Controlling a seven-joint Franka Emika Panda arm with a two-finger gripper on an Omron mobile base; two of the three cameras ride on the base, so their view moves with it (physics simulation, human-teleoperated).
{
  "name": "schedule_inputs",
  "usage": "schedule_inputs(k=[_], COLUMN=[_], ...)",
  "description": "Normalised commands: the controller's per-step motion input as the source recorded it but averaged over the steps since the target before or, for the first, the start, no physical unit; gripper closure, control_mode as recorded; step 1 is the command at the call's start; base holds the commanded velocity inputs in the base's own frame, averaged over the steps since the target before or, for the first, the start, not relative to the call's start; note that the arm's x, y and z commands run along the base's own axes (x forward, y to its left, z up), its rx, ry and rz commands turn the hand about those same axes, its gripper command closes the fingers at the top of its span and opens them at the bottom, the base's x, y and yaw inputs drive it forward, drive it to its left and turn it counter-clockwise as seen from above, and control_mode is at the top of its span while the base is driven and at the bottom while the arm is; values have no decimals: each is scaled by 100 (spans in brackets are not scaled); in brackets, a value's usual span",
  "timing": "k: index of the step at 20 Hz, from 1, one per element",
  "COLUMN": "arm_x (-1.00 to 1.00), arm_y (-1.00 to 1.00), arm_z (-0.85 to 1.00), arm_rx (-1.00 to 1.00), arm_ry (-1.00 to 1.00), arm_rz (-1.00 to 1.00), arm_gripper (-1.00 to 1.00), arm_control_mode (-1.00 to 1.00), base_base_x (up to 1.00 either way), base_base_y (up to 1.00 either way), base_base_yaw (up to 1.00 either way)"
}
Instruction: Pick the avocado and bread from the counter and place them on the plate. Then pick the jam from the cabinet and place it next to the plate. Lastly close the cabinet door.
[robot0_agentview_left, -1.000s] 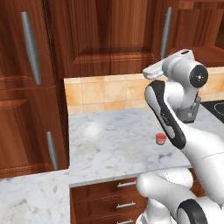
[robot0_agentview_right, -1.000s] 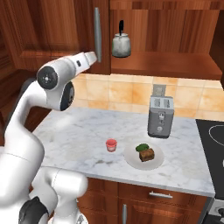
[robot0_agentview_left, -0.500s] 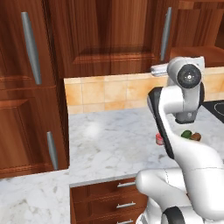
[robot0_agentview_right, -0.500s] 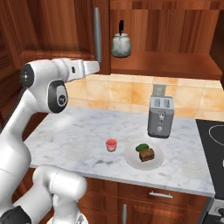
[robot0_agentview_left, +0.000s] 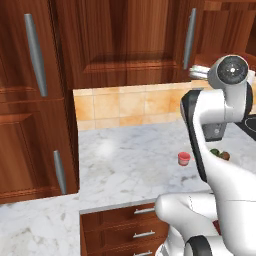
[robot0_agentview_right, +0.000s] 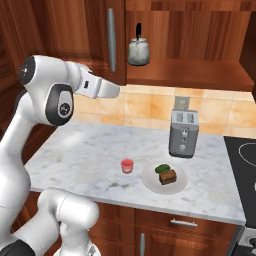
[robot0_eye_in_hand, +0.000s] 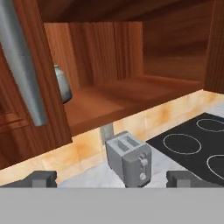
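The plate (robot0_agentview_right: 150, 181) on the worktop (robot0_agentview_right: 90, 150) carries the avocado (robot0_agentview_right: 161, 169) and the bread (robot0_agentview_right: 168, 176), touching one another, and the jam (robot0_agentview_right: 127, 165) stands upright just beside the plate's left rim. What remains, in my judgement, is the cabinet door (robot0_eye_in_hand: 26, 109), which hangs open at the cabinet's right side, its handle out of view. The cabinet (robot0_agentview_right: 200, 50) is exposed, its shelf holding a grey-green kettle (robot0_agentview_right: 139, 50); a toaster (robot0_agentview_right: 183, 134) sits below on the worktop, near a black hob (robot0_eye_in_hand: 197, 148). The gripper (robot0_eye_in_hand: 111, 178) is raised to cabinet height, its fingertips (robot0_eye_in_hand: 41, 178) spread wide and holding nothing. Assessment of handling: the door is a rigid hinged panel, likely moderate in weight and free-swinging, not fragile; it should yield to a steady push instead of a grip. A bar handle like the shut neighbouring door's would be smooth and metallic, so a pinch there could slip. Preferable contact is the flat wooden face near the handle edge, far from the hinge, where least effort turns it. I cannot tell how far open the door stands. Risk noted: pushing too near the hinge, or the arm (robot0_agentview_right: 50, 100) catching the shelf edge.
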Motion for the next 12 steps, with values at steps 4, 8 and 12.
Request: schedule_inputs(k=[4, 8, 12], arm_x=[-43, -39, -39], arm_y=[-32, -26, -25], arm_z=[-6, -19, -14], arm_rx=[37, 42, 47], arm_ry=[0, -10, -4], arm_rz=[-22, -22, -22], arm_gripper=[-100, -100, -100], arm_control_mode=[-100, -100, -100], base_base_x=[0, 0, 0], base_base_y=[0, 0, 0], base_base_yaw=[0, 0, 0])
